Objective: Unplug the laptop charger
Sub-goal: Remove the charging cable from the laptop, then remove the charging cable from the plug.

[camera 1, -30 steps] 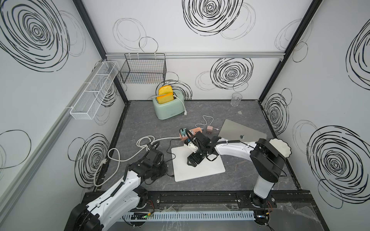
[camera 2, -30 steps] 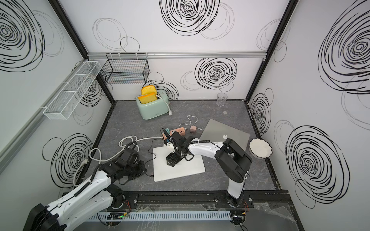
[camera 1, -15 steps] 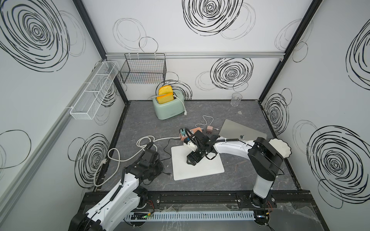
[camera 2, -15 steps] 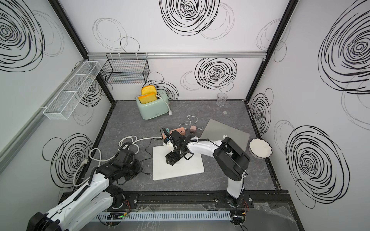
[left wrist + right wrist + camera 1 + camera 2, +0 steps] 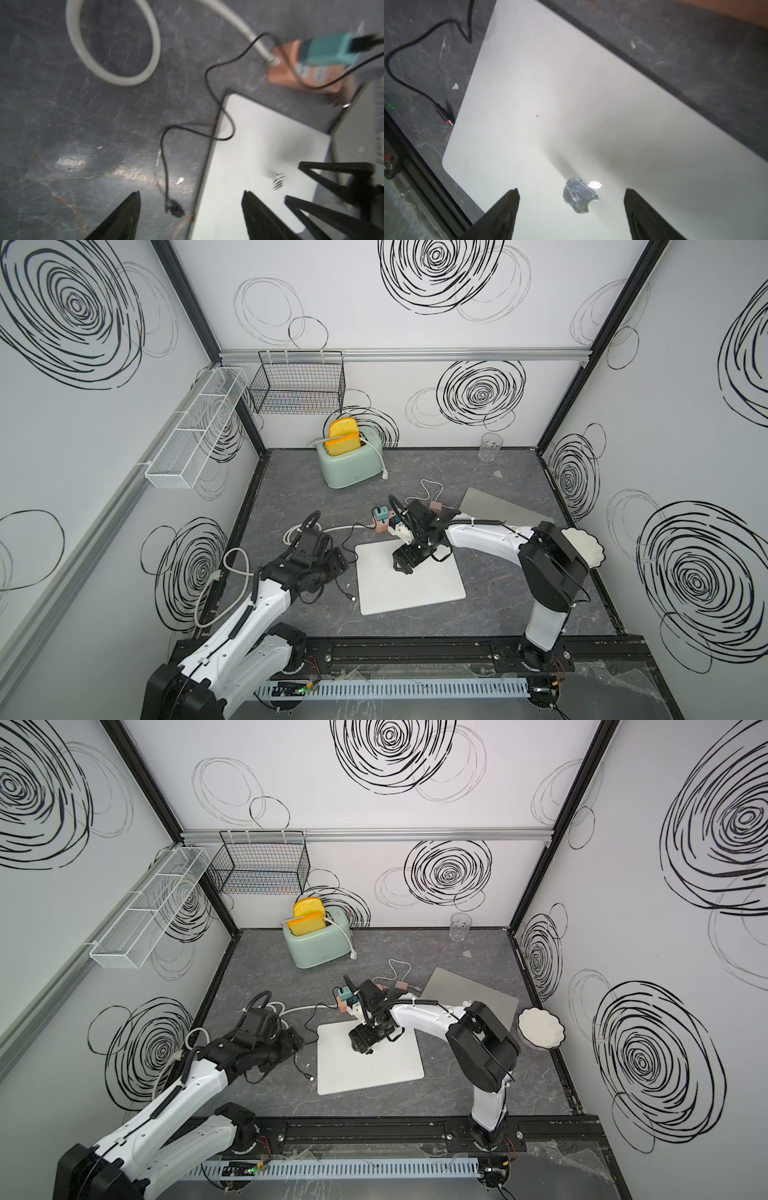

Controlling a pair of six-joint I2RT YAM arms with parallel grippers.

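Note:
The closed silver laptop lies flat on the dark floor. The charger's black cable ends in a plug that lies loose on the floor just off the laptop's left edge, joined to nothing. The plug shows between my left gripper's open fingers, touching neither. The cable runs back to a teal adapter on an orange power strip. My right gripper stands open low over the laptop lid, its logo between the fingers. The plug also shows there.
A thick white cord coils behind the left arm. At the back stand a mint toaster and a clear glass. A second grey laptop and a white dish lie on the right.
My left gripper has gone from shut to open, and the cable's plug now lies free on the floor by the laptop's edge. The right arm has hardly moved.

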